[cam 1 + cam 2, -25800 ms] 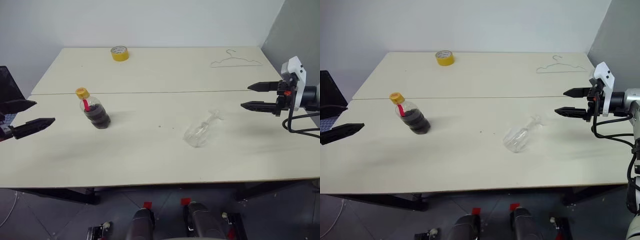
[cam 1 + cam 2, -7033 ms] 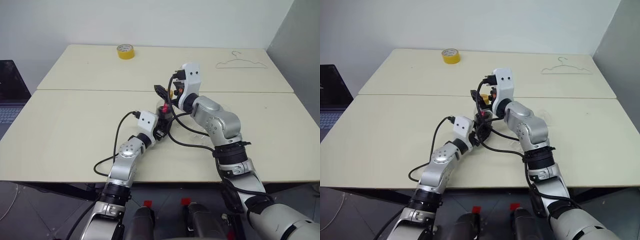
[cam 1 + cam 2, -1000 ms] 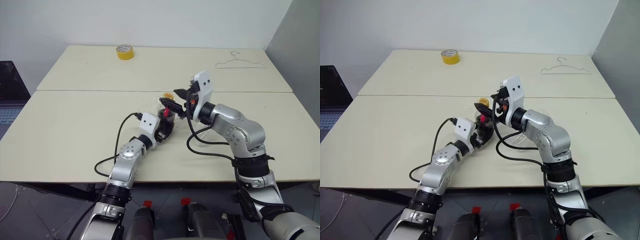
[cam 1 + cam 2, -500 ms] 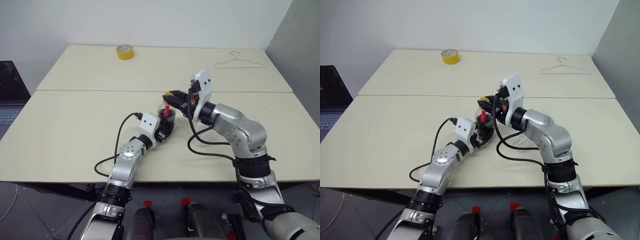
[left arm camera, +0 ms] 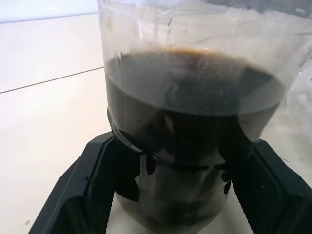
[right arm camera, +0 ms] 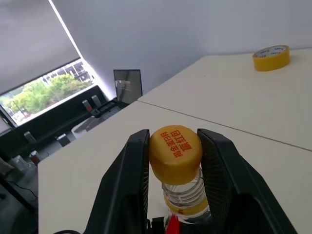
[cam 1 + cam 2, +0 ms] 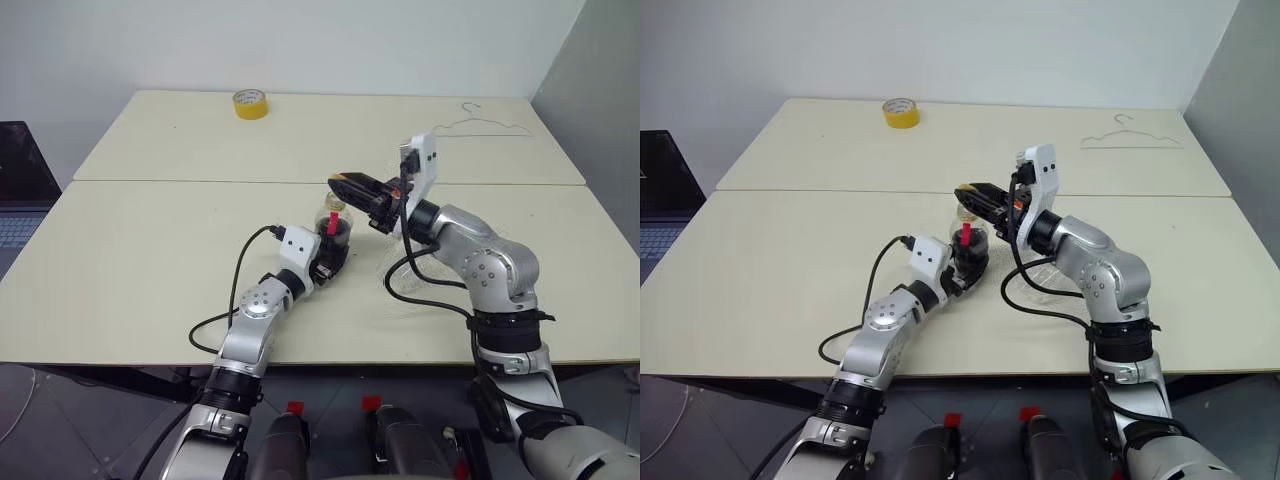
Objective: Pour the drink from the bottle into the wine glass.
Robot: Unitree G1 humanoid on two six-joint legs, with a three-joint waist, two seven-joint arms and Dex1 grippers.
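My left end effector (image 5: 170,195) clenched the bottle (image 7: 333,232) at frame center on the table (image 7: 140,270). My right end effector (image 6: 174,151) gripped its yellow cap (image 6: 174,149), just above the neck. The wine glass (image 7: 1040,270) lay right of center.

A big pale counter (image 7: 150,260) fills the scene. A thin line runs across it from left to right, splitting it into a near part and a far part. A yellow tape roll (image 7: 249,103) lies flat at the far edge, a bit to the left. A thin wire hanger (image 7: 480,121) lies flat at the far right. A dark laptop (image 7: 22,185) sits off the left side.
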